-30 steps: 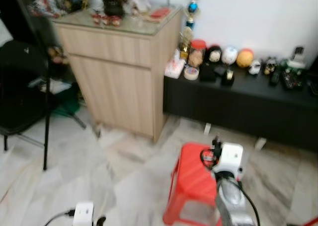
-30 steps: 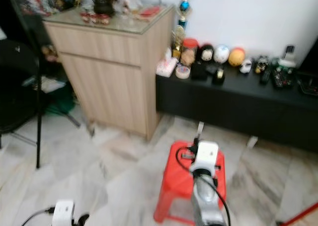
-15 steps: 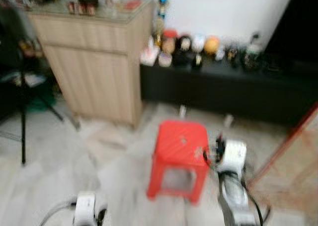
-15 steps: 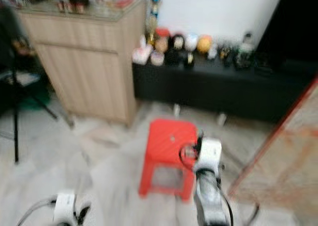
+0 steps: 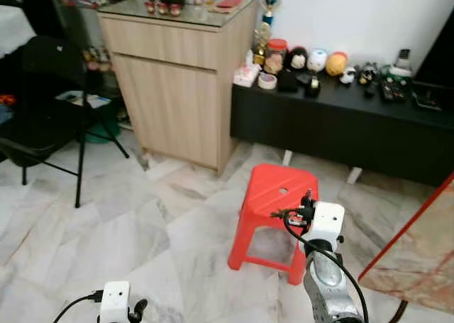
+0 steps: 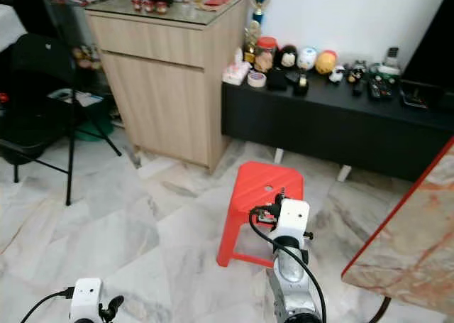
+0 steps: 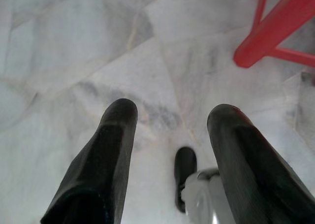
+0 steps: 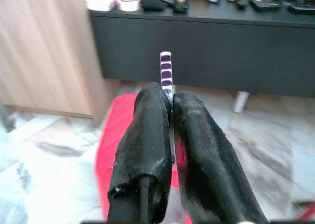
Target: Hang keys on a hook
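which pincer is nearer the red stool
Right. The right pincer is over the red stool, shut on a purple-and-white strip. The left pincer hangs open over marble floor, farther away.

The right gripper (image 8: 170, 98) has its two black fingers pressed on a thin strap with purple and white squares (image 8: 166, 69), above a red stool (image 8: 110, 135), facing a long black bench (image 8: 206, 42).

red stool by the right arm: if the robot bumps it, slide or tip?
The stool looks like hollow moulded plastic, so probably light. On the polished marble floor it would likely slide on a low push. Its splayed legs suggest tipping is unlikely unless it is hit near the top.
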Motion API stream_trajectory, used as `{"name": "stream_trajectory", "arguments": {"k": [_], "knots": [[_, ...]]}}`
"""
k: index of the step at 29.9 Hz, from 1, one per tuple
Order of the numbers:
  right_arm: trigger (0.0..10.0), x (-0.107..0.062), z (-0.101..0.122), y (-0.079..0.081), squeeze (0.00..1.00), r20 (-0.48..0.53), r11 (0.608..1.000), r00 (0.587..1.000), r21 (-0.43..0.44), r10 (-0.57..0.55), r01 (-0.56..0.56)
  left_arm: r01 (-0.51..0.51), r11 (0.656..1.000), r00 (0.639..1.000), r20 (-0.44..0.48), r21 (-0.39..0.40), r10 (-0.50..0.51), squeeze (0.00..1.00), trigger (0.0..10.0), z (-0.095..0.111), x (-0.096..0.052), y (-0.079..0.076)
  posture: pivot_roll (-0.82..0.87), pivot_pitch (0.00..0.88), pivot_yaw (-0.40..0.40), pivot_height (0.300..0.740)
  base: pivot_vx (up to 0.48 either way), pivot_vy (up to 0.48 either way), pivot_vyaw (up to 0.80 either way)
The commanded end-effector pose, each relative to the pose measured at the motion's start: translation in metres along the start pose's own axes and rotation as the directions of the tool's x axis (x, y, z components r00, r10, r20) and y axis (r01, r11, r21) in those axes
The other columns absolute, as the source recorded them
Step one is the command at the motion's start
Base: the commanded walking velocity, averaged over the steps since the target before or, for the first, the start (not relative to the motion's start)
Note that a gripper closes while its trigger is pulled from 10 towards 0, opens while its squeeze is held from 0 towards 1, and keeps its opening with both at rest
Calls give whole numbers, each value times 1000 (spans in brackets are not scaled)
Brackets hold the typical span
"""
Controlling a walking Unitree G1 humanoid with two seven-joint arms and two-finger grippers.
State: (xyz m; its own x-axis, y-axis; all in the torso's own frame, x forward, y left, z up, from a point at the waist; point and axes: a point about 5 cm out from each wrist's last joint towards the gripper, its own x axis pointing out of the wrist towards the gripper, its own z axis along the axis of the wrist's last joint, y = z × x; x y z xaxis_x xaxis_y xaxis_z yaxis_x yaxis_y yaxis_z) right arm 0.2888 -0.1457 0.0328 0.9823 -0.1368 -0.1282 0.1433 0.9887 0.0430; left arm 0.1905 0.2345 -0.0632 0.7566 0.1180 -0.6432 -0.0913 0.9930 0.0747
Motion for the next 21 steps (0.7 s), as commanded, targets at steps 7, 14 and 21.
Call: {"name": "stream_trajectory", "arguments": {"k": [7,14,21], "knots": [[10000,1,1,-4,0,2,1000,1000,7,-23,23,3,1000,1000,13,-3,-3,0,10000,2,1,-2,64,0,-72,740,0,0,0],[10000,-1,-16,-11,0,-103,999,994,-16,-49,48,6,1000,1000,24,1,-6,0,10000,5,2,-2,59,0,-72,740,0,0,0],[10000,-13,-52,-20,0,-321,998,946,-58,-52,36,8,1000,1000,30,1,-8,0,10000,7,3,-5,55,8,-70,740,0,0,0]]}}
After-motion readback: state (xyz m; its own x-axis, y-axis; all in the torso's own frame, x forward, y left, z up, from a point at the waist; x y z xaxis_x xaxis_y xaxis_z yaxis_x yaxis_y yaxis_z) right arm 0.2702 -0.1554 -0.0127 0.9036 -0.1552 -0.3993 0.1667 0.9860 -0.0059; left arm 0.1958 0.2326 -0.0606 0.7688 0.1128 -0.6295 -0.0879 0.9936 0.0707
